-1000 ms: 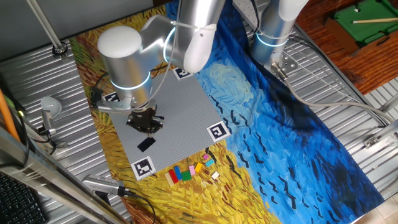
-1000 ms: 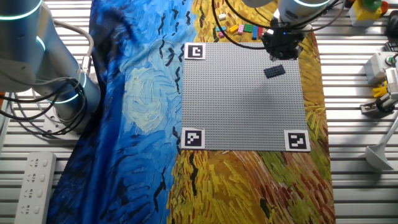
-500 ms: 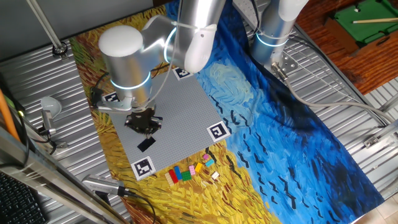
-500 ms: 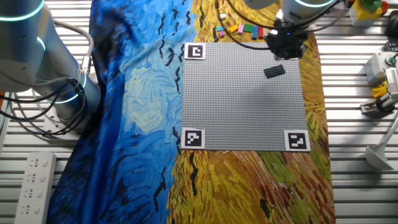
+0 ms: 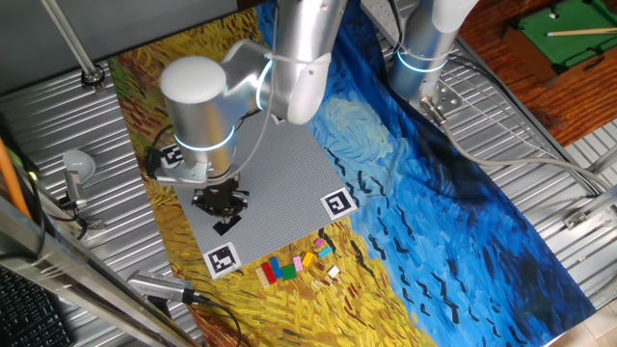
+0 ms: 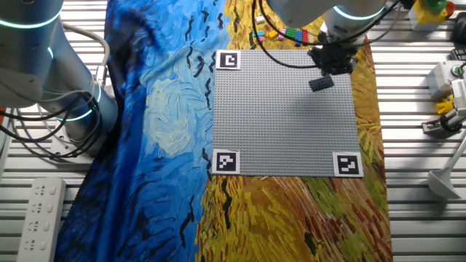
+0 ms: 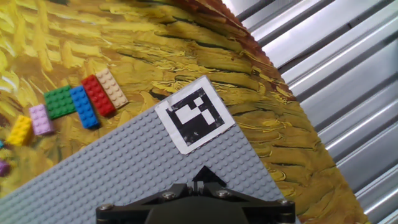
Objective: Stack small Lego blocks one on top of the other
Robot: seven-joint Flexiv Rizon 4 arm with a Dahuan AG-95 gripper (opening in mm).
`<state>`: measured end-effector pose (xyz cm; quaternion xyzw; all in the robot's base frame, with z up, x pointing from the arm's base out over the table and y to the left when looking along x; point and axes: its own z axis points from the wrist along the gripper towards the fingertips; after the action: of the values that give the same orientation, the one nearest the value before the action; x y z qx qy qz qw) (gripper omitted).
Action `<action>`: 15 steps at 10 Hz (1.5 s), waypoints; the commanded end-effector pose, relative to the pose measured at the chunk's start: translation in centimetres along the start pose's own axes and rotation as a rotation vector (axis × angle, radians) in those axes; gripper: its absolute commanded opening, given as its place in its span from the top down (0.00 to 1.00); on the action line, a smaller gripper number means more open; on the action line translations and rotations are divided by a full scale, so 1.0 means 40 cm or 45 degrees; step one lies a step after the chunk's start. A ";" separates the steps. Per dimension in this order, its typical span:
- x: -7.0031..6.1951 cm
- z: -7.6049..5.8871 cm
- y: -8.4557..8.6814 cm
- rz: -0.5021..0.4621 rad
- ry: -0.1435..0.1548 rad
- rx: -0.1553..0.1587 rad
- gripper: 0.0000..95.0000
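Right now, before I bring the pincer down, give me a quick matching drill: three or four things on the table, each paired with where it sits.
Things:
1. black brick
2. red brick
3. yellow brick
4. square marker

Places:
A. corner of the grey baseplate
B. between blue brick and tan brick
C. on the baseplate, under the pincer
D. beside pink brick

Pairs: 1-C, 2-B, 3-D, 4-A

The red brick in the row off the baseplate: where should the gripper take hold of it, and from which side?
Probably from straight above, gripping the red brick at its two short ends. It lies flat on the cloth, and its long sides look touching the blue brick and the tan brick, leaving fingers no room there.
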<state>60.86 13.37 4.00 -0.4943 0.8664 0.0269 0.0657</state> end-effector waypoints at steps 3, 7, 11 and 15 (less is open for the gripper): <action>0.000 0.028 -0.002 -0.011 -0.012 0.007 1.00; 0.004 0.044 0.001 -0.015 -0.022 0.011 1.00; 0.015 0.056 0.014 -0.011 -0.040 0.014 1.00; 0.040 0.065 0.049 0.003 -0.057 0.027 1.00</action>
<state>58.45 13.27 1.39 -0.4920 0.8653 0.0294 0.0911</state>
